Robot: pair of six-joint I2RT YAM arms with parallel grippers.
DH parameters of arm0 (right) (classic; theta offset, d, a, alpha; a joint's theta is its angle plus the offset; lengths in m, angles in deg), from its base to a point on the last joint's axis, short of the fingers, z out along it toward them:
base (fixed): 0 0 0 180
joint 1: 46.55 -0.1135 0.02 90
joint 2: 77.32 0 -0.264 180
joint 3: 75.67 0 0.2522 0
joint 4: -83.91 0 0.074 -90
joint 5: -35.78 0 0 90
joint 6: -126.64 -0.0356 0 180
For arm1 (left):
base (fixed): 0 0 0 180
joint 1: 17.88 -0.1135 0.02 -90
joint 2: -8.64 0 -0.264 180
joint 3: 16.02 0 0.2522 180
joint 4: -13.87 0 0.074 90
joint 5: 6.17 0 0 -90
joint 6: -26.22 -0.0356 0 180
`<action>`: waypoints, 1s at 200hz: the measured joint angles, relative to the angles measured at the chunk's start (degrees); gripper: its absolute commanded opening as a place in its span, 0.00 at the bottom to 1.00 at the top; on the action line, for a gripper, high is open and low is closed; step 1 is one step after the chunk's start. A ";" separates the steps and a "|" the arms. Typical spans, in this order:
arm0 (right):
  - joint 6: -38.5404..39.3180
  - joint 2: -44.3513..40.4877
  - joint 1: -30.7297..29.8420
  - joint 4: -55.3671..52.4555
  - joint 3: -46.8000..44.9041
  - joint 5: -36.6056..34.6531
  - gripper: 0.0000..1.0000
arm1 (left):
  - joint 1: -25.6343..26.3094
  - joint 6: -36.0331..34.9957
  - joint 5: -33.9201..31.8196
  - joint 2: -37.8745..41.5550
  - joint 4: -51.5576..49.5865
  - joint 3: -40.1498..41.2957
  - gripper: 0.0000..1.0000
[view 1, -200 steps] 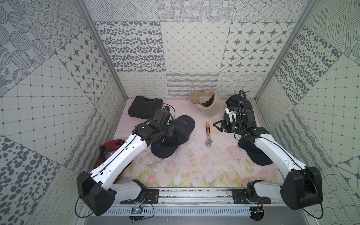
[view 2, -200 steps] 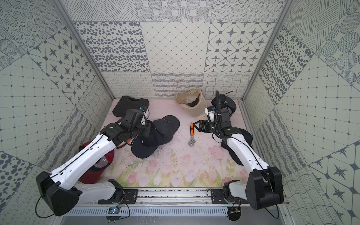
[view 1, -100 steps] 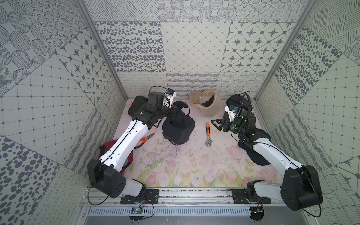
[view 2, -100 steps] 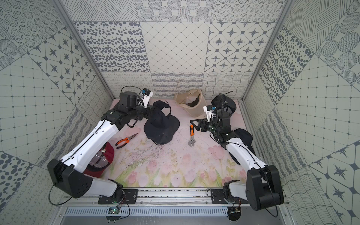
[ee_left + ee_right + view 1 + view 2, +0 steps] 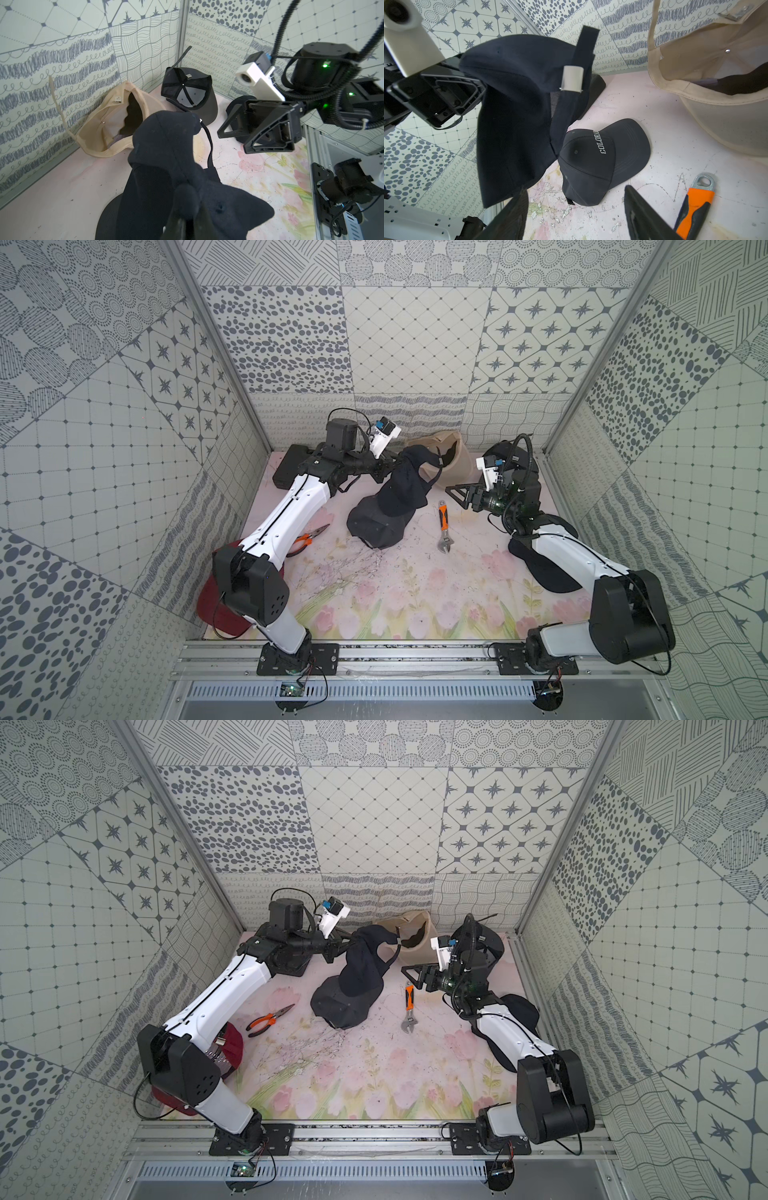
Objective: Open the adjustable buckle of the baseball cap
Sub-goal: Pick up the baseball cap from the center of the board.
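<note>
Pinches crown cloth of the navy baseball cap [image 5: 404, 485] in the left gripper [image 5: 384, 466], with jaws clenched tight, hoisting it above the floral mat [image 5: 395, 605] near the back wall. Turns the rear strap [image 5: 588, 41] and its silver buckle [image 5: 572, 81] outward, apparently to present both to the right gripper [image 5: 457, 497], released wide and empty, poised just short of them. Leaves the buckle seemingly closed on the strap, not yet worked. Counting caps, finds six: the hoisted one, a COLORADO cap [image 5: 602, 162] lying beneath it, a beige cap [image 5: 461, 468] behind, a black cap [image 5: 187, 91] upturned in the corner, a second black cap [image 5: 548, 578] under the right arm, a red cap [image 5: 216, 610] under the left. Adds one wrench [image 5: 444, 526], one pliers [image 5: 307, 537], one black case [image 5: 289, 468].
</note>
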 measured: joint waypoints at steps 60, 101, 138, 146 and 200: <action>-4.76 2.78 0.00 4.68 0.31 -0.24 0.70 | -0.42 -5.31 7.30 -1.95 0.17 -4.00 0.00; -6.64 2.78 -0.02 5.66 0.39 -1.27 0.68 | -1.99 -7.98 12.55 -3.67 0.09 -5.60 0.00; -10.40 2.78 -0.46 7.76 0.39 -0.52 0.69 | -2.80 -11.17 17.16 -6.29 -1.73 -8.61 0.00; -11.21 2.78 -0.55 8.15 0.39 0.00 0.69 | -2.80 -12.22 18.01 -6.99 -2.82 -9.79 0.00; -16.15 2.12 -1.27 9.42 -0.11 1.86 0.66 | -2.80 -20.22 23.63 -9.84 -11.41 -16.28 0.00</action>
